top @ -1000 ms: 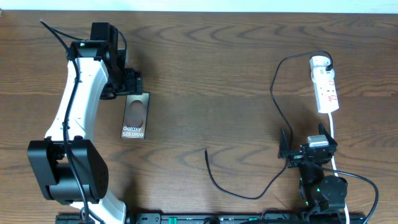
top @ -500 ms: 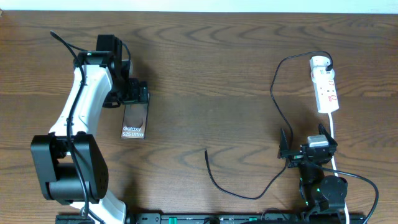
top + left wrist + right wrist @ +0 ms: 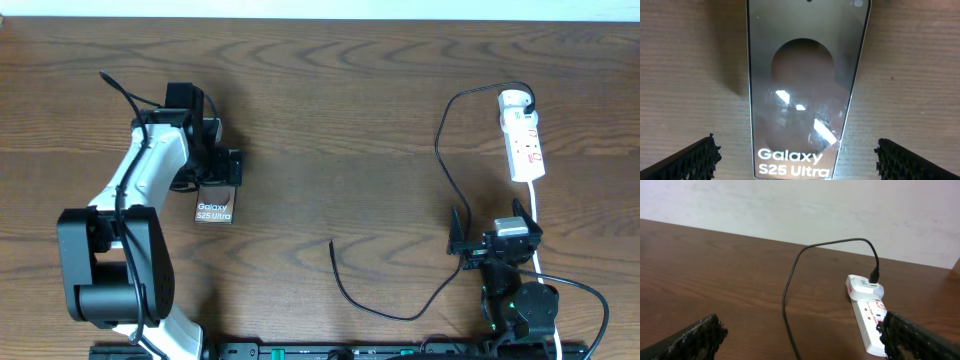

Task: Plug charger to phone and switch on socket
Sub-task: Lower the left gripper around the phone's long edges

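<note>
Left half of the wooden tabletop (image 3: 330, 120): the left arm (image 3: 150, 180) reaches in from the near-left corner; the left gripper (image 3: 217, 178) hangs over the far end of the phone (image 3: 213, 209), released, jaws wide; in the left wrist view one fingertip (image 3: 695, 157) sits off each long side of the phone, both clear of it, nothing grasped. The phone lies flat, face up, glossy dark, long sides running far to near, white "Galaxy S25 Ultra" lettering at its near end; about midway between the far and near edges.

Middle: the charger's free connector tip (image 3: 332, 243) rests on bare wood, well apart from the phone, not plugged in; the black cable (image 3: 441, 160) dips toward the near edge, climbs up the right half, then loops over to the white adapter (image 3: 514, 100).

Right side: the adapter sits plugged into the far end of the white power strip (image 3: 526, 148), near the far-right corner, with the cable entering the adapter's top; red marks on the strip, switch position too small to tell; its white cord (image 3: 535, 215) runs toward the near edge. The right gripper (image 3: 490, 232) sits near the near edge, just beside that cord, released, jaws spread, holding nothing.
</note>
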`<state>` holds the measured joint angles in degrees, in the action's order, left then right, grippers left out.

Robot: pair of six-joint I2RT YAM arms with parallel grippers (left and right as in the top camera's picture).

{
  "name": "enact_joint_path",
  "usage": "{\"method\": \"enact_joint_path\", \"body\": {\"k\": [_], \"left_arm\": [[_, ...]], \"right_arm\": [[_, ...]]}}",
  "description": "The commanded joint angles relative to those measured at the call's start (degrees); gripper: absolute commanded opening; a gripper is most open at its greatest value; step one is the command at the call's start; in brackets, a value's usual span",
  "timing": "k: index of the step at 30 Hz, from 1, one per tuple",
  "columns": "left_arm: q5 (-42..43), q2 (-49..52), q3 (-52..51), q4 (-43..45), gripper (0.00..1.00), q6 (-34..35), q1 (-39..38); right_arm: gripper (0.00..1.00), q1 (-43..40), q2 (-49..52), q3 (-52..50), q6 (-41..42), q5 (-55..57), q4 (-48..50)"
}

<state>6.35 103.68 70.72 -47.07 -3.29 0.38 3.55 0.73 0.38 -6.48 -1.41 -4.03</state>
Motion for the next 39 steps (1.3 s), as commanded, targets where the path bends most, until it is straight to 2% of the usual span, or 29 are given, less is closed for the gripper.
{"method": "enact_joint_path", "body": {"k": [1,8,23,32,39], "left_arm": [[0.74,0.04,-0.5,0.96,0.99,-0.94,0.17],[0.74,0.04,-3.21,4.04,0.99,-0.92,0.07],[0.48,0.07,-3.28,4.04,0.99,-0.79,-1.11],[0.5,0.17,-3.34,7.28,0.98,-0.79,-1.11],[0.5,3.28,-3.34,7.45,0.98,-1.25,-1.11]], "right_arm": [[0.99,-0.24,-0.2,-0.07,0.61,0.42,-0.26],[0.99,-0.24,-0.2,-0.07,0.61,0.42,-0.26],[0.99,-0.24,-0.2,-0.07,0.59,0.42,-0.26],[0.99,-0.24,-0.2,-0.07,0.59,0.42,-0.26],[0.99,-0.24,-0.2,-0.07,0.61,0.42,-0.28]]}}
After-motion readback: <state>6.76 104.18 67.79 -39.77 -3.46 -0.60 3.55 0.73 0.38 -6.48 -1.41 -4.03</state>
